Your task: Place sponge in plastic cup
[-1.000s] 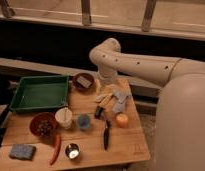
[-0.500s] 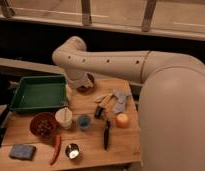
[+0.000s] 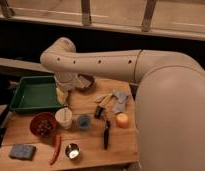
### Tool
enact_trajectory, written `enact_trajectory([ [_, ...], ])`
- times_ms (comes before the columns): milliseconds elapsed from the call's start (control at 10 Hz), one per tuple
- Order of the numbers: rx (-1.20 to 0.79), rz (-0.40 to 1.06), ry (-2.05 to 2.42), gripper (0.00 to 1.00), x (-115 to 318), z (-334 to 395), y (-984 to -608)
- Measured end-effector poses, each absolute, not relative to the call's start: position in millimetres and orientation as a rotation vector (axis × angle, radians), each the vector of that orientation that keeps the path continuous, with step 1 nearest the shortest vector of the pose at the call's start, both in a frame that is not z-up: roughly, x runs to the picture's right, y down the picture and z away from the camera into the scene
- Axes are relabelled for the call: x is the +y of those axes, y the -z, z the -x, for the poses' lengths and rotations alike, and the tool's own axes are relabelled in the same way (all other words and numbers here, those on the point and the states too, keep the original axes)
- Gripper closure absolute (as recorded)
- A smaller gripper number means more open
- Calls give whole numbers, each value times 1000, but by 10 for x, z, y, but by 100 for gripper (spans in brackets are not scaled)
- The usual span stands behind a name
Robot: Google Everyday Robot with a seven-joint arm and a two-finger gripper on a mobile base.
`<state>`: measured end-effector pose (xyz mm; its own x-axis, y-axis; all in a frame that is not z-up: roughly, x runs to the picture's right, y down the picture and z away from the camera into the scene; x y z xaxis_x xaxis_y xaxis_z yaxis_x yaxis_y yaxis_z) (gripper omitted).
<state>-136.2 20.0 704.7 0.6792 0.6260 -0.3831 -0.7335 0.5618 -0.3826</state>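
Observation:
A blue sponge [image 3: 22, 151] lies flat at the front left corner of the wooden table [image 3: 91, 155]. A white plastic cup [image 3: 63, 118] stands upright near the table's middle left, with a small blue cup [image 3: 84, 121] just to its right. My arm reaches in from the right, bends above the table's back left and comes down. My gripper [image 3: 62, 95] hangs at the right edge of the green tray [image 3: 33, 94], just behind the white cup and well away from the sponge.
A red bowl [image 3: 43, 125] with dark contents stands left of the white cup. A red chili [image 3: 56, 149] and a metal tin [image 3: 72, 151] lie near the front. A black knife [image 3: 106, 134], an orange [image 3: 122, 120], a grey cloth [image 3: 118, 101] and a brown bowl [image 3: 86, 81] fill the right and back.
My arm has swung left across the back of the table, and the gripper now hangs at the green tray's right edge. The table's objects have not moved.

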Motion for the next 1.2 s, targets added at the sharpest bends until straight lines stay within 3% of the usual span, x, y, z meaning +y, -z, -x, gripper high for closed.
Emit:
enact_trajectory([
  [300, 154, 560, -757, 24, 246, 1554, -7020],
  [600, 50, 615, -640, 24, 434, 2306, -6985],
  [800, -24, 666, -530, 24, 695, 2842, -6941],
  [1200, -117, 700, -359, 24, 1038, 3230, -6755],
])
